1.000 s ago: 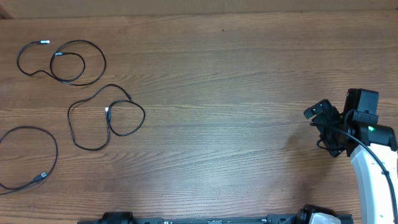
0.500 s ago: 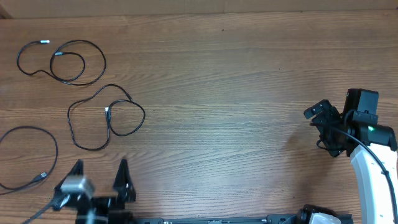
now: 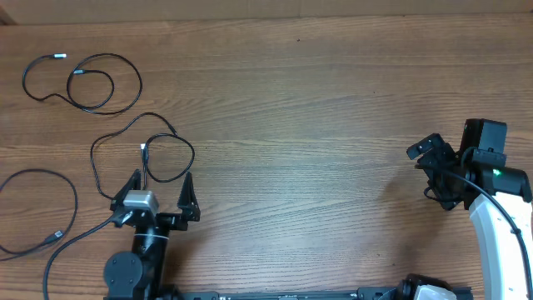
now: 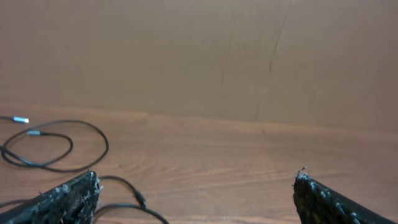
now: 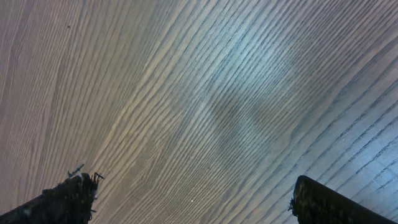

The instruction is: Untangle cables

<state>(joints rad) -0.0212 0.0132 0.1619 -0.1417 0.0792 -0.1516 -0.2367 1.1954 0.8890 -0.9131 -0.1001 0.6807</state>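
Brown wood-grain laminate covers the broad bench [image 3: 333, 92], which carries no box, tray or other container, so nothing is held in anything. The black two-finger left hand [image 3: 161, 179] stands wide and empty by the bench's near left part, its fingertips either side of the lower bend of one loop. How high above the wood it is, I cannot tell. The matching black right hand [image 5: 189, 193] is also wide and empty, well apart at the right edge over bare wood. The three thin black flexible cables with small silver plug tips all lie on the left part, and none crosses another. The far cable [image 3: 112, 83] curls near the back-left corner, the middle cable [image 3: 146, 162] makes a double loop in front of the left hand, and the near cable [image 3: 76, 204] sweeps off the left edge. The step seems to be a reach for the middle cable, which crosses only itself. It would go best if the hand came down on a single strand close to the silver plug tip [image 3: 143, 148], away from the crossing. It should close on that strand alone and draw it outward slowly, so the loop opens instead of tightening, while steering clear of the near cable.
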